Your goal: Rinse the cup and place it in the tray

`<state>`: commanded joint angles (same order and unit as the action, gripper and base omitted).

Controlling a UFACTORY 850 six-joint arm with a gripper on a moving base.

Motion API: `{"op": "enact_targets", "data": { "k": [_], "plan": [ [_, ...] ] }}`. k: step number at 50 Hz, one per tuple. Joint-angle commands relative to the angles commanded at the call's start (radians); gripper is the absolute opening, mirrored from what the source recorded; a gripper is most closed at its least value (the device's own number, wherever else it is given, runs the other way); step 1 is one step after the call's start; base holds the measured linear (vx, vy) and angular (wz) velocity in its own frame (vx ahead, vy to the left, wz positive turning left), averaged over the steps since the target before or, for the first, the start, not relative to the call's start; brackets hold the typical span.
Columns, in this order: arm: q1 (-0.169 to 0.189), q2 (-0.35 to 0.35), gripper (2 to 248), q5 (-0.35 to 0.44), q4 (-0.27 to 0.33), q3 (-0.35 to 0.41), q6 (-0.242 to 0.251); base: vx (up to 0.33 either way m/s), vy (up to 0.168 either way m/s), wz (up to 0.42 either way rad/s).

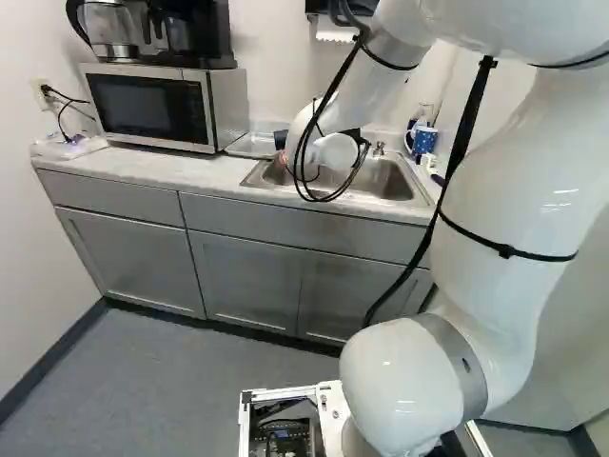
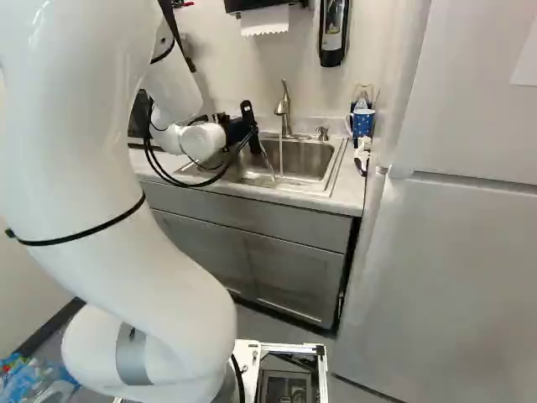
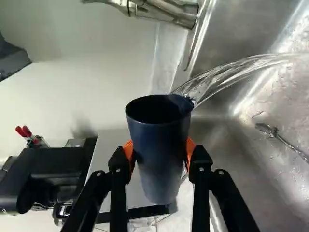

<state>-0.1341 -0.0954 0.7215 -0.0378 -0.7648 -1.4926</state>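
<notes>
cup (image 3: 161, 150) snug inside the hand (image 2: 241, 130)

navy cup (image 3: 159, 154), orange pads (image 3: 190, 147), grey cabinets (image 2: 298, 277), white-patterned blue mug (image 2: 362, 124)

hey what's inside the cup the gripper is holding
Water streams off the rim of the dark blue cup. Inside, only its dark upper wall shows; the near side hides the bottom.

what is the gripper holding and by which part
A dark blue cup, held by its outer sides below the rim, between the orange pads.
</notes>
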Motion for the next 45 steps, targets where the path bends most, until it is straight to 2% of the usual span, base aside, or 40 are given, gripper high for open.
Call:
{"op": "enact_targets", "data": {
  "k": [26,45],
  "plan": [
    [0.0,0.0,121,0.0,0.0,0.0,-0.273,0.0,0.0,0.0],
    [0.0,0.0,121,0.0,0.0,0.0,-0.273,0.0,0.0,0.0]
  ]
}}
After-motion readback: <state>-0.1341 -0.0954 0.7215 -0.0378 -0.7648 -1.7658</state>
